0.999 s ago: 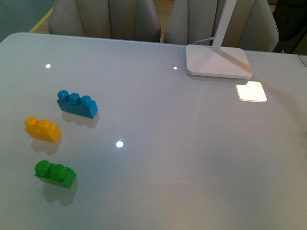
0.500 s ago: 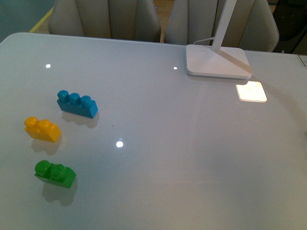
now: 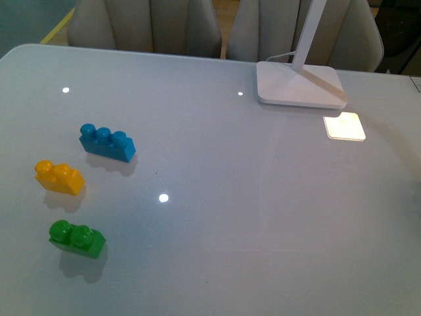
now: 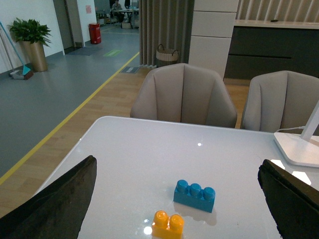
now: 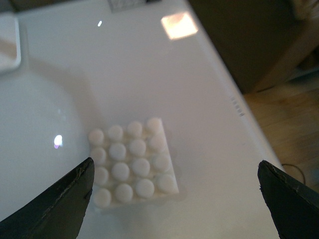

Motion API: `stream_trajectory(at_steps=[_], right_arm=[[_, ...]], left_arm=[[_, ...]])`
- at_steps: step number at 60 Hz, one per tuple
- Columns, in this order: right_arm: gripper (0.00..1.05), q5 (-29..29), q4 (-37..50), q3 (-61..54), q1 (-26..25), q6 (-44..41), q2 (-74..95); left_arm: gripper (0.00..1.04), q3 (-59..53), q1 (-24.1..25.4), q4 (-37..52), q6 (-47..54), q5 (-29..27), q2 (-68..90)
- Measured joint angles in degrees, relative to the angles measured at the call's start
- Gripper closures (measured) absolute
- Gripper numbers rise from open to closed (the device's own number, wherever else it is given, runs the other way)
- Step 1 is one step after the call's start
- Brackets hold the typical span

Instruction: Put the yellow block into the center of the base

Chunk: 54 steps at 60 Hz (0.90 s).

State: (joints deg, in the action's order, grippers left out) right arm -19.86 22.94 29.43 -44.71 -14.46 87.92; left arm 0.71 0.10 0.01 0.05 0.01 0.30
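left gripper (image 4: 177,162): jaws spread wide, not gripping anything. Only the tapered tips of its dark fingers (image 4: 55,204) show in the left wrist view, one on each side, tips roughly level with each other. Wrist pitched shallow, camera looking forward and slightly down.

right gripper (image 5: 175,162): same state, jaws spread wide, not gripping anything. Its dark fingers (image 5: 57,201) show as two tapered tips, one per side, tips even. Wrist pitched moderately down, gripper hovers with fingertips clear of contact. Finger surfaces look matte and slightly rough.
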Motion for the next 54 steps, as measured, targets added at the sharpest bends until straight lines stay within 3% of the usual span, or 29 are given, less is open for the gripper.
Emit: stream_trajectory(at_steps=[14,31,54], right_arm=[[0.09,-4.87,-4.9,16.61,0.72,-16.22,24.68],[0.09,-7.23,-9.92,28.41,6.08,-21.75,37.33],[0.09,-6.91,-9.14,30.97,6.49,-24.55,46.03]], left_arm=[[0.07,0.0,0.0,0.0,0.0,-0.04,0.0],[0.07,0.0,0.0,0.0,0.0,-0.02,0.0],[0.07,0.0,0.0,0.0,0.0,-0.02,0.0]])
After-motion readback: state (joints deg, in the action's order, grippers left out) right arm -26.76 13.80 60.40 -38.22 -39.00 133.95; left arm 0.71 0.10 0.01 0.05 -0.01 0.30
